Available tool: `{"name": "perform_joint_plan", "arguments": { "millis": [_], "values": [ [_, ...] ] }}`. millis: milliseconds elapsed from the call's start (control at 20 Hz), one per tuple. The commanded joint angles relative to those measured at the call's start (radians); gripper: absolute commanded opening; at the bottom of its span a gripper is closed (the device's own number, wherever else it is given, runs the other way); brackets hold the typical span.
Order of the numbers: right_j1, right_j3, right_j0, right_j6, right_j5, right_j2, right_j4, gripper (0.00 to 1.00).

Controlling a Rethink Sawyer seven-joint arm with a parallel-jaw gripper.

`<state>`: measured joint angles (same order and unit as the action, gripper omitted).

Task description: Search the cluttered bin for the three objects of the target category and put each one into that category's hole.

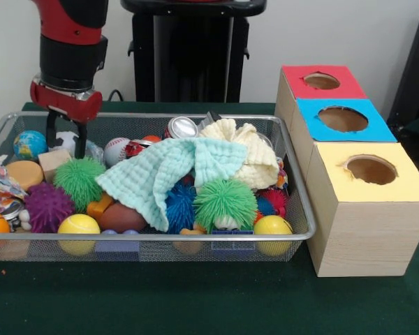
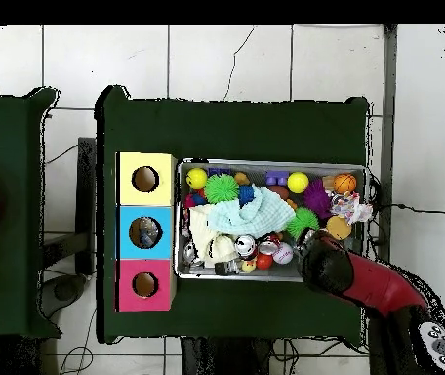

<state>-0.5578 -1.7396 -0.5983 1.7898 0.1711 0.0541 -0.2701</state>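
While my claw (image 1: 65,134) hangs over the far corner of the wire basket (image 1: 153,237), its two black fingers point down with a gap between them, released and holding nothing. The basket sits on the green table (image 1: 195,300), shallow, silver mesh with a thick metal rim, and it is crammed. Right under my claw lie a soccer-patterned ball (image 1: 68,142) and a small globe ball (image 1: 29,144), with a wooden block (image 1: 54,162) just beside them. Out from my claw toward the camera I see a spiky green ball (image 1: 79,180), a spiky purple one (image 1: 47,206) and a smooth yellow ball (image 1: 78,225) against the near mesh. Off to the side a mint waffle-weave cloth (image 1: 169,174) drapes over the middle of the heap, a cream cloth (image 1: 248,150) bunched beside it. They cover a good deal: a spiky blue ball (image 1: 180,206) only peeks from under the mint one, and a metal can (image 1: 182,128) shows just its top. A baseball (image 1: 116,150) is half buried.

Right beside the basket, away from my claw, stand three wooden boxes in a row, each with a round hole on top: red (image 1: 321,82), blue (image 1: 342,120), yellow (image 1: 370,171). From overhead the blue box seems to hold something, but I cannot make out what.
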Motion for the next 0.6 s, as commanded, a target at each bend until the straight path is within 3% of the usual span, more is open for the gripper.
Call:
{"name": "perform_joint_plan", "arguments": {
  "millis": [50, 200, 600],
  "values": [
    [-0.009, -0.019, 0.054, 0.133, 0.072, -0.021, 0.032, 1.0],
    [0.034, -0.021, 0.073, 0.165, 0.019, -0.016, 0.042, 1.0],
    [0.018, -0.048, 0.11, 0.172, 0.042, 0.004, 0.058, 1.0]
  ]
}}
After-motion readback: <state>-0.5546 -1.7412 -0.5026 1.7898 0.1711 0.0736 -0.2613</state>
